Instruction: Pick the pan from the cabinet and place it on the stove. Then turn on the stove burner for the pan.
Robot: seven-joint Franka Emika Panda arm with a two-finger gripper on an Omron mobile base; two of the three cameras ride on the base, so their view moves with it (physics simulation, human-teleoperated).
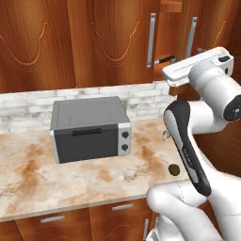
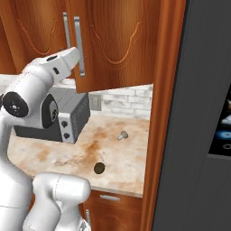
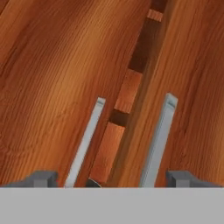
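Reddish-brown wood is being faced by the hand at close range: the cabinet doors are being seen in the hand view with a narrow gap between them, through which shelf edges are showing. Two silver bar handles are standing on either side of that gap, and the fingers are being held spread wide, one tip at each bottom corner of the view, with nothing between them; neither handle is being grasped.

In the left base view the hand is being held up near the handles of the cabinet, and one door is standing slightly ajar, a dark stick-like part being glimpsed in the opening at hand height. That part may be the pan's handle, but this cannot be told for certain; the pan itself is presumably being kept inside the cabinet, hidden by the doors.

The step in hand is judged to be the opening of the cabinet, before any pick. The next move is calling for one door to be swung wide, so that the shelf is being exposed enough for a reach inside.

On the surface below, a grey toaster oven is sitting well clear of the doors' swing. The stove's place cannot be told.
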